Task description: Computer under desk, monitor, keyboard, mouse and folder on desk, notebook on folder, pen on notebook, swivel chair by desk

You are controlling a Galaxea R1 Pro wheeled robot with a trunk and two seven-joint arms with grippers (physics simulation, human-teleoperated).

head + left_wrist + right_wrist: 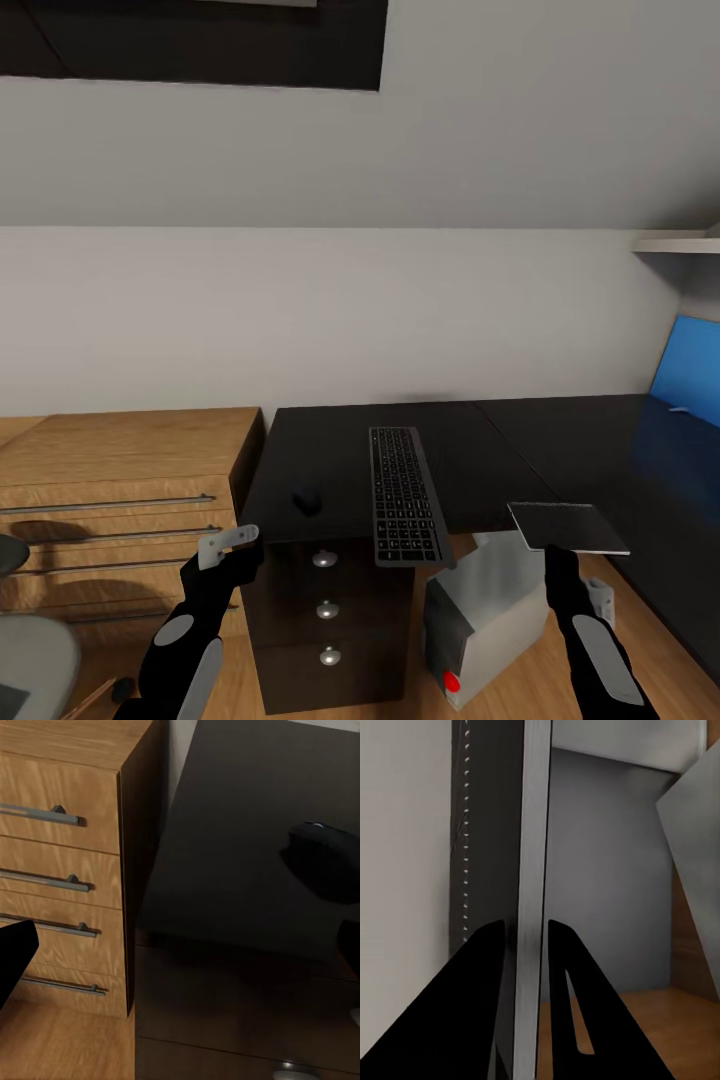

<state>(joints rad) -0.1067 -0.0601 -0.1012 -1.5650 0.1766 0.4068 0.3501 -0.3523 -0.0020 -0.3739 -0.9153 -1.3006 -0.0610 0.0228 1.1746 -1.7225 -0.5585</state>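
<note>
My right gripper [556, 548] pinches the notebook [567, 527] flat just off the desk [480, 450] edge — above the computer [490, 620]. Left gripper [228, 545], near the mouse [307, 499] — I cannot tell its state.

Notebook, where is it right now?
In the head view the notebook is held flat in the right pincer, above the computer, right of the keyboard.

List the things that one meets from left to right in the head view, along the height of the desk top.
Wooden drawer chest → mouse → keyboard → notebook held in the right claw.
</note>
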